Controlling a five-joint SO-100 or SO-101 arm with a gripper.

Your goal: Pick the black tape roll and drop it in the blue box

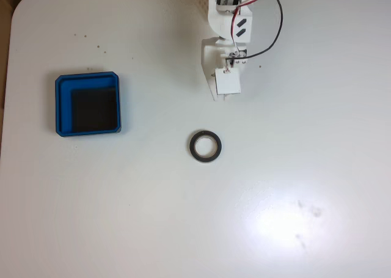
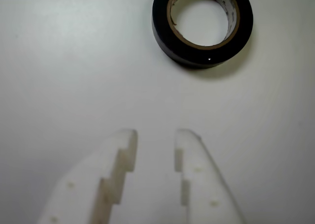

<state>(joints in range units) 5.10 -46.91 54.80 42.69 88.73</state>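
Note:
The black tape roll (image 1: 192, 146) lies flat on the white table, near the middle in the fixed view. The blue box (image 1: 62, 104), with its dark floor, sits well to the left of it and holds nothing. My white gripper (image 1: 218, 96) hangs above the table a short way up-right of the roll in that view, apart from it. In the wrist view the two white fingertips (image 2: 124, 143) stand at the bottom with a narrow gap between them and nothing inside. My gripper (image 2: 155, 138) is open there, and the tape roll (image 2: 197, 57) lies ahead of it, slightly right.
The white table (image 1: 305, 168) has a rounded corner at the top left and its left edge runs close behind the box. Red and black wires (image 1: 278, 21) loop off the arm at the top.

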